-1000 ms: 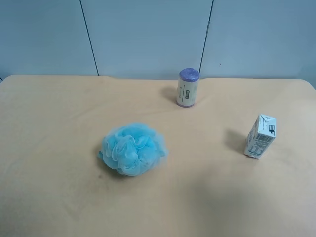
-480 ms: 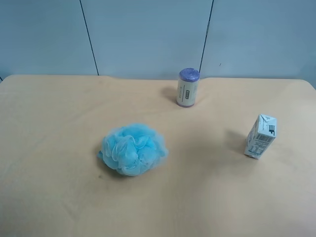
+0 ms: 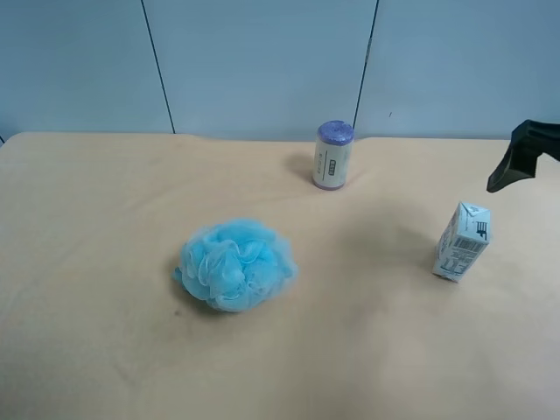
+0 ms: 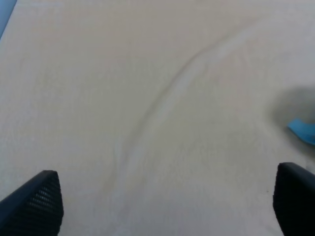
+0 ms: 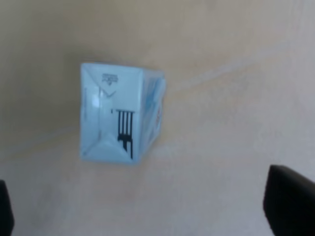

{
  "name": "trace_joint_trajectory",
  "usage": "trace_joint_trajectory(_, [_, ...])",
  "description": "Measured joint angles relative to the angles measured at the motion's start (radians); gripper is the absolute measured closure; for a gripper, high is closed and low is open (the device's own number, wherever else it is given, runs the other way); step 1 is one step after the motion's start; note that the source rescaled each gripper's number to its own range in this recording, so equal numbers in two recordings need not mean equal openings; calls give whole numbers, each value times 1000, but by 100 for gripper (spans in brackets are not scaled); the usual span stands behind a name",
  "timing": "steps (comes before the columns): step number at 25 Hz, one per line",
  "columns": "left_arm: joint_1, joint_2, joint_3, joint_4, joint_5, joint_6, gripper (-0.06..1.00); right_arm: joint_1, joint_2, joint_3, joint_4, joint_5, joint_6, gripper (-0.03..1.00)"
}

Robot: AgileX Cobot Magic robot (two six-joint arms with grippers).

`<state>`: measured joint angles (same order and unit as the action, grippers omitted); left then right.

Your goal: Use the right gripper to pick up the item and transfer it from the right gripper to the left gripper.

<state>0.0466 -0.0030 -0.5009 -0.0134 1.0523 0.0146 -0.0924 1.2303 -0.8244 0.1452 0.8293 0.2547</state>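
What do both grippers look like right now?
Right gripper: plain black fingers. Left gripper: black fingers, one with a fine ribbed surface. The arm at the exterior high view's right is black and angular. No cables or markings show.

This looks like a lab test bench. A tan, creased table (image 3: 87, 350) fills the lower frame; plain blue-grey wall panels (image 3: 262, 61) span the top.
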Motion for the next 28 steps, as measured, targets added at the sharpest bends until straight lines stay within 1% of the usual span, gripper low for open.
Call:
trace_joint_trajectory(4, [0,0,0,0,0,0,7,0,86,0,5,-47,30,-3])
trace_joint_trajectory(12, [0,0,0,0,0,1,7,6,179,0,6,-113,70,-3])
trace_joint_trajectory(18, [0,0,0,0,0,0,7,85,290,0,8,-204,113,-3])
trace_joint_trajectory(21, [0,0,0,0,2,0,7,117,347,0,28,-247,146,-3])
trace_joint_trajectory(24, [0,0,0,0,2,0,7,131,389,0,48,-251,169,-3])
trace_joint_trajectory(28, [0,0,0,0,2,0,7,131,403,0,50,-249,187,-3])
